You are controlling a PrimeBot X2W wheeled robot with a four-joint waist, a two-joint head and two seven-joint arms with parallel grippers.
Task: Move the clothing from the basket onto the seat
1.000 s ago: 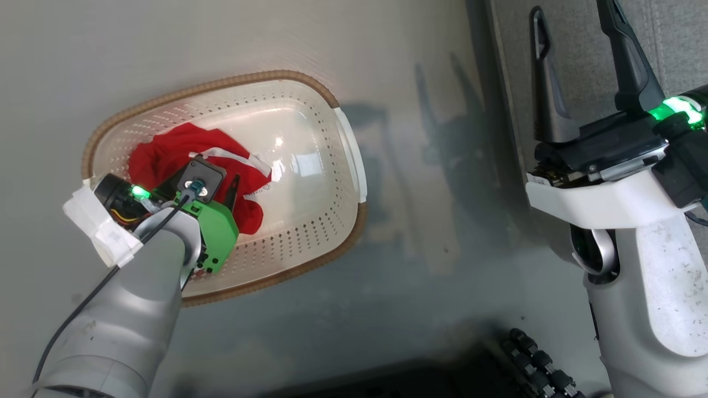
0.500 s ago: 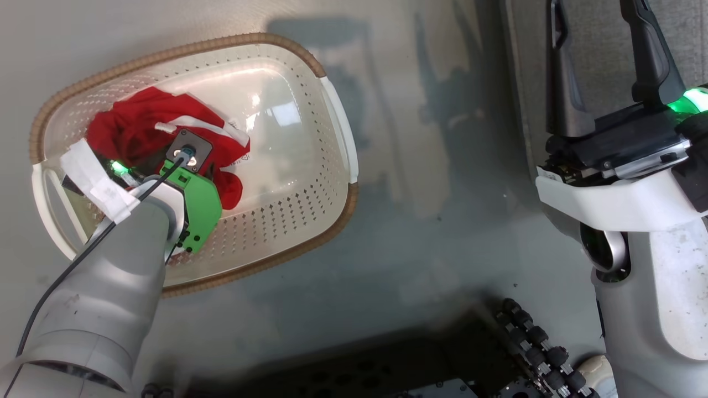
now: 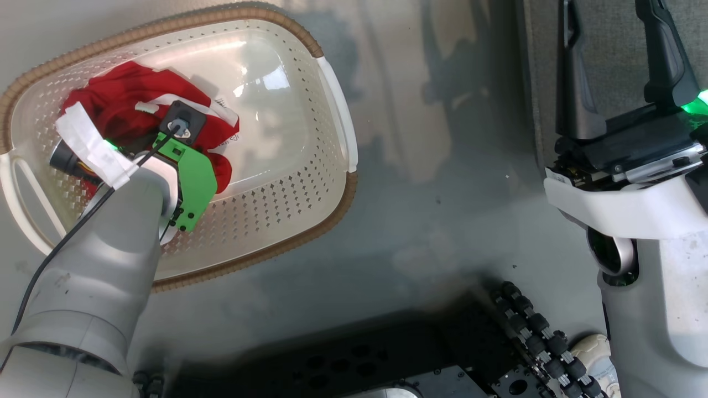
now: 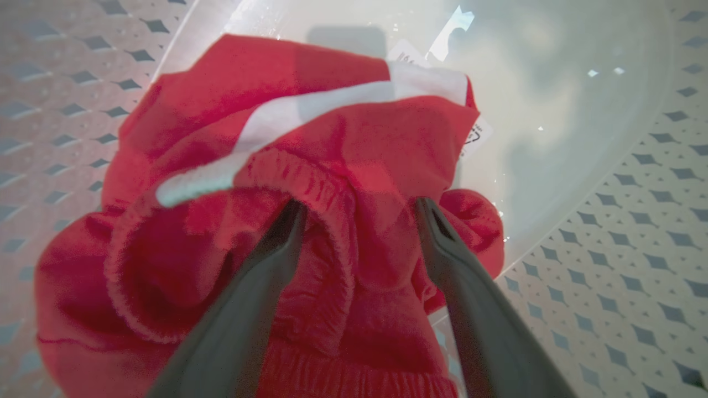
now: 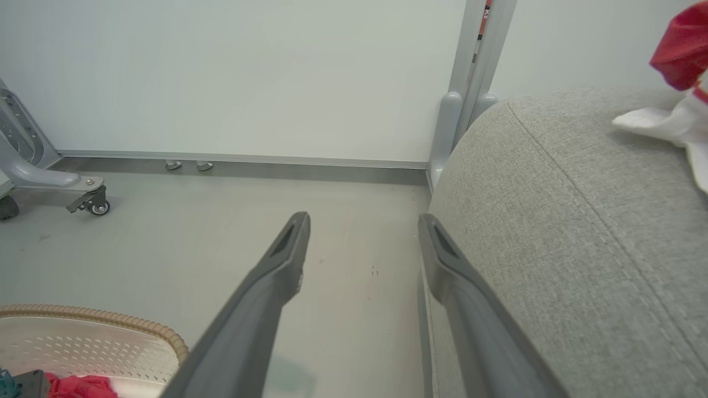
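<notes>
Fingers (image 4: 271,265) of left gripper (image 4: 359,213) spread wide astride red clothing (image 4: 354,132), clamping nothing yet.
Heaped toward basket's (image 3: 334,119) left end, waistband fold crosswise between tips; right gripper (image 5: 362,221) wide open, empty, beside seat (image 5: 553,232).

We see one red garment (image 3: 119,105) crumpled in the left half of the cream perforated basket (image 3: 287,182), its white stripe and elastic waistband uppermost. The basket, brown-rimmed with white handles, sits on the floor, left of the grey fabric seat (image 5: 581,249). Further right on the seat we find another red-and-white garment (image 5: 680,50), bunched.
</notes>
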